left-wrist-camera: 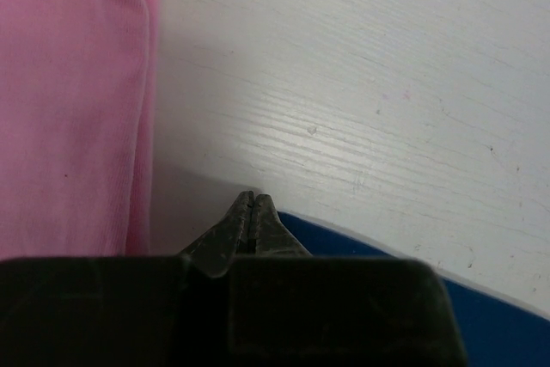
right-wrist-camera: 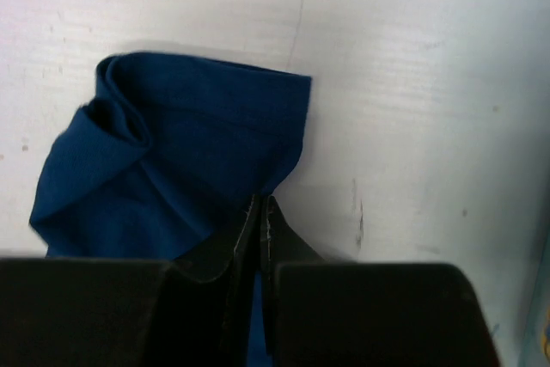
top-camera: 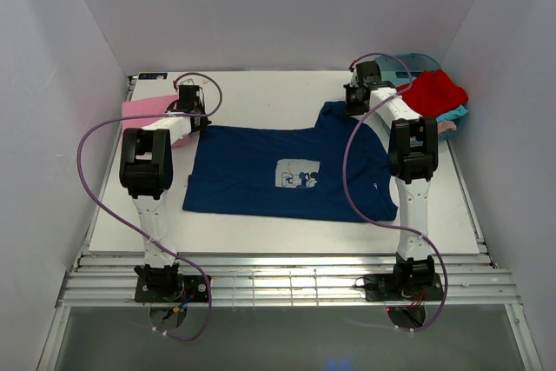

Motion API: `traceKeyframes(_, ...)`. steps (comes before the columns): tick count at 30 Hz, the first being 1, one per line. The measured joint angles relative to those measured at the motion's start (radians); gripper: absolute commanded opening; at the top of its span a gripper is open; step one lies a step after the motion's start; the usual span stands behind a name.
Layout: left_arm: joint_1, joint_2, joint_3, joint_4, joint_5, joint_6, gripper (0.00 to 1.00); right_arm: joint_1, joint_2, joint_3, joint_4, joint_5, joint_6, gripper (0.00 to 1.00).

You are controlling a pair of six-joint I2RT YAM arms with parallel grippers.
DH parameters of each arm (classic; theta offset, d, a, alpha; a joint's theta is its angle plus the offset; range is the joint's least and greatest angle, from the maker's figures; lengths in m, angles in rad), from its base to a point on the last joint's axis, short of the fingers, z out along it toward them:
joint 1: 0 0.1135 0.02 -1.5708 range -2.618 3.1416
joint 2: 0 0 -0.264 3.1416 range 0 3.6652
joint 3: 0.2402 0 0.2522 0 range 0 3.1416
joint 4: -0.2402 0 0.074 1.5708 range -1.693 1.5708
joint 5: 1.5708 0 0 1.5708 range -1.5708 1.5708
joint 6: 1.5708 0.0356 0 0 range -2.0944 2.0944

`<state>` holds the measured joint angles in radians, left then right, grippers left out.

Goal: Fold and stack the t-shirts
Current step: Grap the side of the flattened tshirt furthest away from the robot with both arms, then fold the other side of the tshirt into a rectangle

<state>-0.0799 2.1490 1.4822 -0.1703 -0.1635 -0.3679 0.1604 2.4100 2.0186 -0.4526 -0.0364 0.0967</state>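
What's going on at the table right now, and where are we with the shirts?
The navy shirt lies spread flat mid-table, print up, not yet folded. The left gripper is shut at the shirt's far left corner, beside the pink shirt. The right gripper looks pinched shut on the sleeve at the far right. The red shirt sits heaped at the table's far right edge.

The left gripper (left-wrist-camera: pixel 252 199) has its two black fingers pressed tight together, with the tips low over the white table (left-wrist-camera: pixel 361 83). A pink shirt (left-wrist-camera: pixel 69 100) lies flat on the left, its edge close beside the fingers. A bit of the blue shirt (left-wrist-camera: pixel 481 315) shows low on the right, right up against the fingers.
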Motion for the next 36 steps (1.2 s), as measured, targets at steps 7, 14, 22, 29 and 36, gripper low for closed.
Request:
traceKeyframes(7, 0.000, -0.049, -0.053, -0.019, 0.012, -0.012, 0.00, 0.016, -0.155, -0.120, -0.024, 0.012, 0.000, 0.08)
traceKeyframes(14, -0.001, -0.159, -0.161, -0.038, 0.022, -0.032, 0.00, 0.045, -0.331, -0.258, -0.017, 0.041, 0.002, 0.08)
traceKeyframes(22, -0.001, -0.301, -0.268, -0.010, 0.023, -0.043, 0.00, 0.071, -0.447, -0.494, -0.011, 0.063, 0.009, 0.08)
traceKeyframes(29, -0.001, -0.362, -0.345, -0.011, 0.017, -0.043, 0.00, 0.082, -0.550, -0.603, -0.035, 0.080, 0.029, 0.08)
traceKeyframes(36, -0.001, -0.455, -0.432, -0.050, -0.030, -0.044, 0.00, 0.098, -0.694, -0.667, -0.077, 0.122, 0.036, 0.08)
